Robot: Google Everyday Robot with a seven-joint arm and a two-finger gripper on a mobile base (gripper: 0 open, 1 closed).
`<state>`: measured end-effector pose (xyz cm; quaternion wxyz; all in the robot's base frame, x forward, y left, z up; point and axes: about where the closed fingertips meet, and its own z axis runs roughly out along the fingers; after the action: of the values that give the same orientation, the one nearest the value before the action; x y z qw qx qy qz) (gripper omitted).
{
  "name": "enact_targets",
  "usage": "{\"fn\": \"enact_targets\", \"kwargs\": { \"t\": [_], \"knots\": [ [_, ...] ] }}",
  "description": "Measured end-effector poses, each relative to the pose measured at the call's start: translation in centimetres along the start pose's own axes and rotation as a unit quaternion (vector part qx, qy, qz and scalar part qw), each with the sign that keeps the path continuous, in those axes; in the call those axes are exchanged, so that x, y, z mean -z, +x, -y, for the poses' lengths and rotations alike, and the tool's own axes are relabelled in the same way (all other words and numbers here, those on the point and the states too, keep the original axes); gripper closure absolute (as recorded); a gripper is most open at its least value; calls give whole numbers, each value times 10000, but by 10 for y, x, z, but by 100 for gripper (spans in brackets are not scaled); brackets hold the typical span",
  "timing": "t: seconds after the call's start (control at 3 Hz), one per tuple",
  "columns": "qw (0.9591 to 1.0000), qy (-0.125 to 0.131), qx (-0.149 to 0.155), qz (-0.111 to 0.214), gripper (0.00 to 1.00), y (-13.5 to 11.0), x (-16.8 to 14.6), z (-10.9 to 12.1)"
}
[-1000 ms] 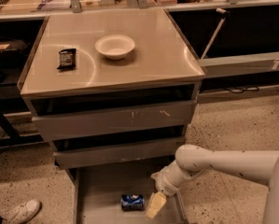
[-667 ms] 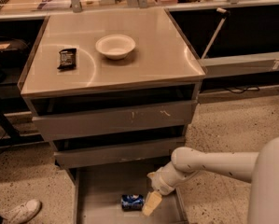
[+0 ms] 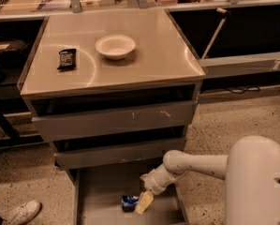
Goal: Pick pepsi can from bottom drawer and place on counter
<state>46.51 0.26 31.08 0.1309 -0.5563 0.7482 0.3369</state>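
The pepsi can (image 3: pixel 128 203), blue with silver ends, lies on its side on the floor of the open bottom drawer (image 3: pixel 102 191), near the middle from left to right. My gripper (image 3: pixel 142 202) hangs down from the white arm into the drawer, right against the can's right end; one pale finger (image 3: pixel 145 202) shows beside the can. The counter (image 3: pixel 144 64) is the beige-grey top above the drawers.
A white bowl (image 3: pixel 115 46) and a dark snack packet (image 3: pixel 67 59) sit on the counter. Two closed grey drawers (image 3: pixel 116 121) stand above the open one. My white arm housing (image 3: pixel 259 182) fills the lower right. A shoe (image 3: pixel 22 212) is at lower left.
The arm has drawn slightly left and the gripper has moved lower beside the can. The can has not moved.
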Motion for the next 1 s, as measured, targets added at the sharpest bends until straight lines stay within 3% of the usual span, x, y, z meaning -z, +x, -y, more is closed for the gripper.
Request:
{"fn": "enact_targets", "kwargs": {
  "t": [0.33, 1.0],
  "knots": [
    [9997, 107, -184, 125, 0, 12, -22, 7],
    [9969, 495, -561, 239, 0, 45, -65, 44]
  ]
}}
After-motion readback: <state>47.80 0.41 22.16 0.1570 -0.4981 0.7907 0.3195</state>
